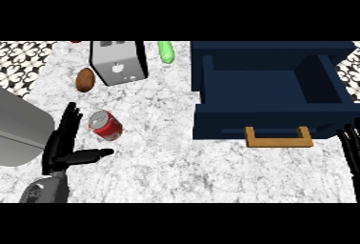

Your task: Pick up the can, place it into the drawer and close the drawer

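The red can (106, 126) stands upright on the white marbled surface (175, 162), left of the frame's centre, its silver top turned toward the upper left. White markings run along its red side, but no word can be made out. Just left of it the left hand (62, 145) stands open, fingers straight and pointing up the frame, thumb stretched out to the right below the can; it holds nothing and does not touch the can.

Above the can, in the upper left, a brown potato (85, 79) rests beside a silver toaster (118, 62), which stands tilted in the frame; no lettering shows on its face. A green cucumber (166, 52) lies right of the toaster near the top edge. A grey rounded object (20, 127) fills the left edge.

The dark blue drawer (271, 102) is pulled open at the upper right, its hollow bare, with a tan handle (278, 138) on its front. Bare surface lies between can and drawer. The right hand (350, 150) shows at the right edge just beside the drawer front, fingers straight and upward, holding nothing.
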{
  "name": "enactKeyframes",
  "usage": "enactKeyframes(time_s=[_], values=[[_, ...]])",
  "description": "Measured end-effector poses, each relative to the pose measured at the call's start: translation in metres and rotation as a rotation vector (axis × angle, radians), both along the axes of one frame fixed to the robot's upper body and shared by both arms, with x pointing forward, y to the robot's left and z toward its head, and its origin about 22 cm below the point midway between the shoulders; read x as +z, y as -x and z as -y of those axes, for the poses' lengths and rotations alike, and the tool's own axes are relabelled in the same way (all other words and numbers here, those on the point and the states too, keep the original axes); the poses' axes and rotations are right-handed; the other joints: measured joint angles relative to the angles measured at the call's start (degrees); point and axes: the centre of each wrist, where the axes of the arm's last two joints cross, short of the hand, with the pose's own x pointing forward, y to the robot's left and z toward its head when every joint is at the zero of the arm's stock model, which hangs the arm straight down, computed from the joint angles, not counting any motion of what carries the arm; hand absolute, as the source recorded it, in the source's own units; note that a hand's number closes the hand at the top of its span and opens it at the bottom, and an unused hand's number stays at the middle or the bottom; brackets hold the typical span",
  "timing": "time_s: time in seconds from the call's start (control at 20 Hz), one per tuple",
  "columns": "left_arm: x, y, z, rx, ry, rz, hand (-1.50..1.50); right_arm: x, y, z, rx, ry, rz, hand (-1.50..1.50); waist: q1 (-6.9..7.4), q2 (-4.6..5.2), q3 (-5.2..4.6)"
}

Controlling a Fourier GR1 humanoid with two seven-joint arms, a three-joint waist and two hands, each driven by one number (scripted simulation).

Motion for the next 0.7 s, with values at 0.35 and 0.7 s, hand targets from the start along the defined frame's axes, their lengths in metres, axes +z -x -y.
enactKeyframes(time_s=[0.35, 0.7], values=[[-0.019, -0.001, -0.005, 0.016, 0.015, -0.027, -1.5, 0.003, 0.001, -0.005, 0.001, 0.004, 0.006, -1.5, -0.07, 0.02, 0.01], [-0.037, -0.008, -0.002, 0.017, 0.026, -0.023, -1.5, 0.006, -0.001, 0.001, 0.003, 0.002, 0.008, -1.5, -0.18, 0.06, -0.01]])
